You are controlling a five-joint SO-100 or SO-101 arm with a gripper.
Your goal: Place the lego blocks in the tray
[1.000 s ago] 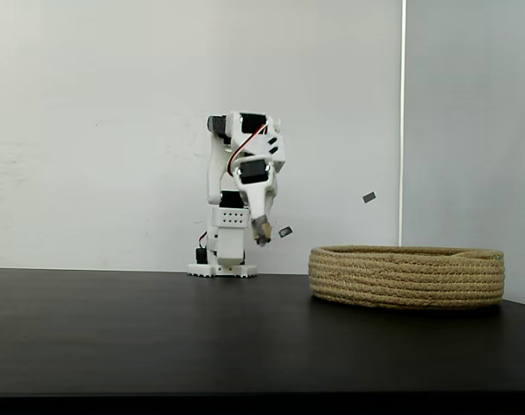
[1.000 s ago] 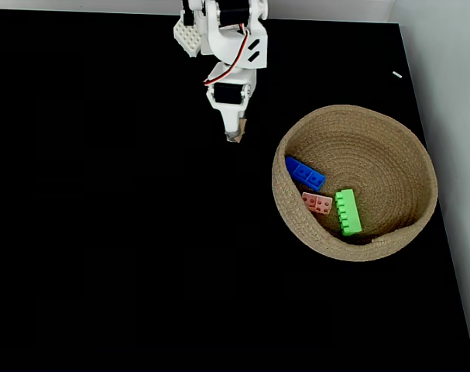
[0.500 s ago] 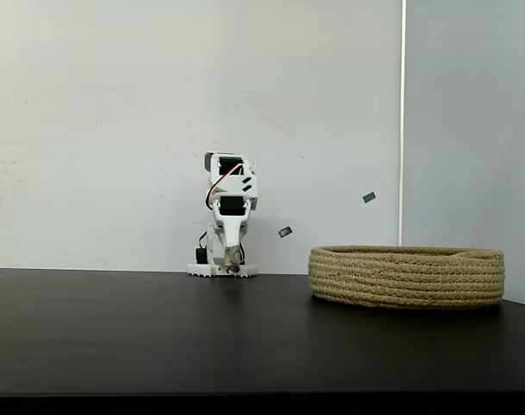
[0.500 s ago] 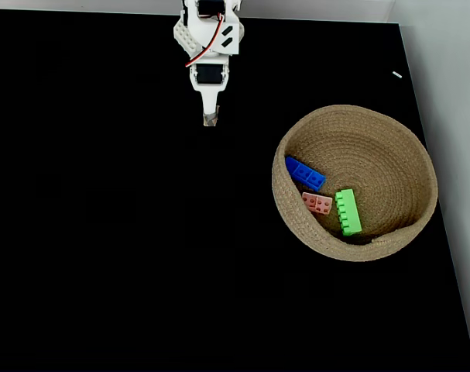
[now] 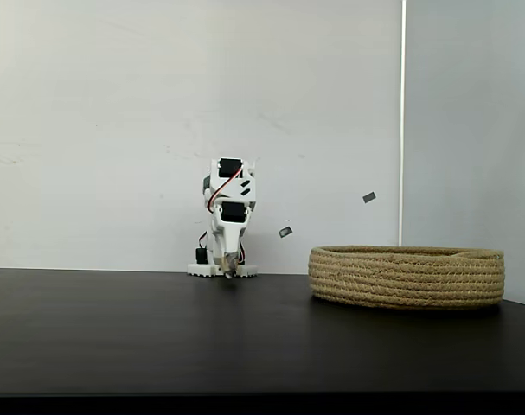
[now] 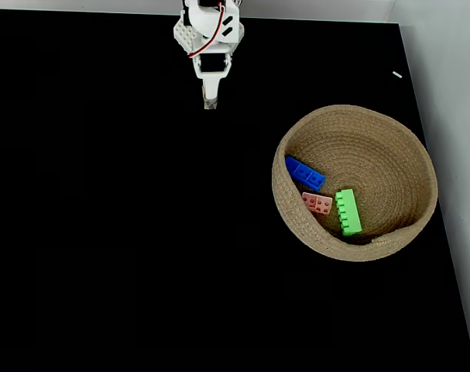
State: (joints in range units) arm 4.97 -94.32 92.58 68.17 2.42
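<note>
The tray (image 6: 374,132) is a round coiled-rope basket on the right of the black table, seen from the side as a low tan ring (image 5: 406,277). Inside it lie three lego blocks: a blue one (image 6: 305,173), a pale pink one (image 6: 317,203) and a bright green one (image 6: 348,211). The white arm is folded back at the far edge of the table. My gripper (image 6: 210,101) points down toward the table near the arm's base (image 5: 228,271), well left of the tray, shut with nothing in it.
A white wall stands behind the table, with two small dark marks (image 5: 369,197) on it. The table's right edge (image 6: 440,217) runs just beside the tray. Wide bare black tabletop lies left of and in front of the tray.
The arm has folded back and down toward its base, away from the tray, and the gripper has dropped close to the table. The three blocks have not moved.
</note>
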